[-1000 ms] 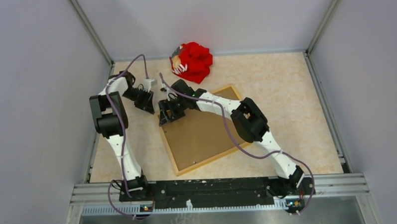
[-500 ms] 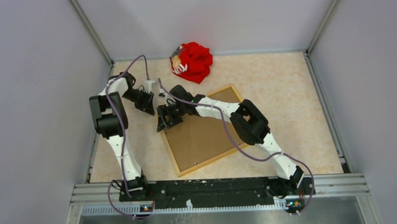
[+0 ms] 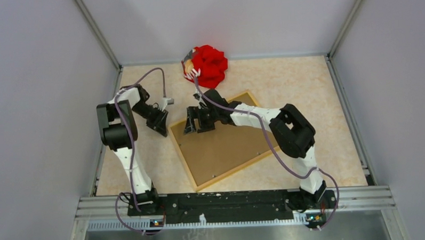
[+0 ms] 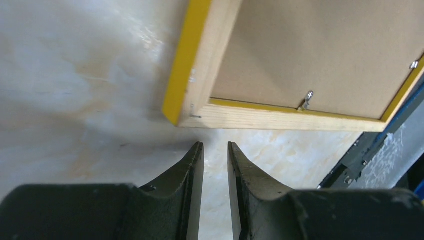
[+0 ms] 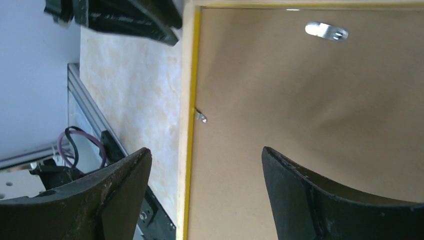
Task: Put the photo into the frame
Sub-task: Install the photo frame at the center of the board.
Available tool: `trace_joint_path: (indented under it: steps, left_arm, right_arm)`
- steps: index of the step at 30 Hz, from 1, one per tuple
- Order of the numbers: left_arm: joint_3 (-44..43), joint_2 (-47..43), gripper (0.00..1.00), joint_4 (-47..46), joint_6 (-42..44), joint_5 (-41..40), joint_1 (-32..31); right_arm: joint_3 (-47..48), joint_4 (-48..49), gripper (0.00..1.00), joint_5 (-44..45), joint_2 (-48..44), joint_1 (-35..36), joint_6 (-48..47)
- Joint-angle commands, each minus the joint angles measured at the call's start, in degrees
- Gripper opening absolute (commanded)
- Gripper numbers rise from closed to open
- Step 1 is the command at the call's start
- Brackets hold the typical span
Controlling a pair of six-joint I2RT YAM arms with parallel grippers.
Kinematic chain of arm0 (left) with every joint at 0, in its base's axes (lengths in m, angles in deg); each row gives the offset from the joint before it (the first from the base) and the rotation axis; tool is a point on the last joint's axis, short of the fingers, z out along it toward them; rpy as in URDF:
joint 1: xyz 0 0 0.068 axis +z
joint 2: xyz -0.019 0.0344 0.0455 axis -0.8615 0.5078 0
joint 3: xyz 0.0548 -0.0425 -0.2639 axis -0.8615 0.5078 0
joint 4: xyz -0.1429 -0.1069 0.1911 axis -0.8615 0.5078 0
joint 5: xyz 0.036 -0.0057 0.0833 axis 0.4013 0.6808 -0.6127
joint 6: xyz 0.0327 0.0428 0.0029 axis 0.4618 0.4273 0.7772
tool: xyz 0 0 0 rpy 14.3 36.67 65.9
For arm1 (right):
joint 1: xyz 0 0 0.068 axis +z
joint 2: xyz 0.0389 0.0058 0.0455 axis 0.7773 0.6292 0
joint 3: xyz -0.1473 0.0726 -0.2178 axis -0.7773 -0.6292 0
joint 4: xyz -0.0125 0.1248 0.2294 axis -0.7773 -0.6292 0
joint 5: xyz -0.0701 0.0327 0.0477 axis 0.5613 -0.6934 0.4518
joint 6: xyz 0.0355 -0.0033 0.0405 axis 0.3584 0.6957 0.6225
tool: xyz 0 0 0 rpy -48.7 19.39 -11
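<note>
– Middle of the overhead view, tilted: the frame (image 3: 183, 155) is lying face down on the desk (image 3: 305, 95), wood side up, with the brown backing board (image 3: 227, 146) sitting in it. Anyone spot the photo? I can't find it in any view.

– Nope, me neither. Might be under the board, might not, no way to tell from here. The red bundle (image 3: 207, 66) at the top of the view is well apart from it all.

– So which hand is closer?

– Both crowd the same corner, the frame's upper-left one in the overhead view. The right hand (image 3: 195, 127) is over the board just inside that corner, fingers spread wide with nothing between them. It's not touching the board. The left hand (image 4: 215, 144) is off the frame, on the left, over bare desk, fingers nearly together with just a slit between and nothing in it. In its wrist view the corner sits just past the fingertips, a bit left of centre, not touching.

– And the frame's long axis?

– Long sides run from lower left to upper right in the overhead view, so the left hand is parked at the end of a short side. My guess: the board has to come out first, and the little metal tabs (image 5: 201, 117) along the inner edge look like what holds it, so the right hand is better placed for those.
</note>
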Motion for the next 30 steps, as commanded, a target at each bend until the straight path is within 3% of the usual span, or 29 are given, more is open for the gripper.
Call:
trace_joint_path:
  steps: [1,5,11,18,26,30]
  left_arm:
    - [1.29,-3.38,0.31,3.49,3.98,-0.48,-0.39]
    - [-3.21,-3.48,0.35,3.25,1.81,-1.79,-0.2]
    - [-17.22,2.83,0.42,6.28,-2.95,1.88,-1.16]
    - [-23.77,8.31,0.45,4.0,-6.58,2.35,-5.0]
    - [-23.37,9.98,0.4,3.91,-6.01,3.55,-7.94]
    - [-20.85,9.51,0.33,3.08,-5.24,3.25,-7.91]
  right_arm:
    - [-5.1,5.09,0.82,3.81,-6.11,-1.72,4.24]
    - [-10.79,8.27,0.82,6.47,-10.42,-2.76,6.78]
    - [-14.32,11.34,0.82,7.95,-11.83,-3.16,8.77]
    - [-16.14,15.02,0.81,8.44,-11.42,-4.0,11.65]
    - [-14.8,18.23,0.8,8.89,-7.94,-4.02,15.22]
    - [-13.4,18.16,0.79,9.02,-6.75,-4.03,15.99]
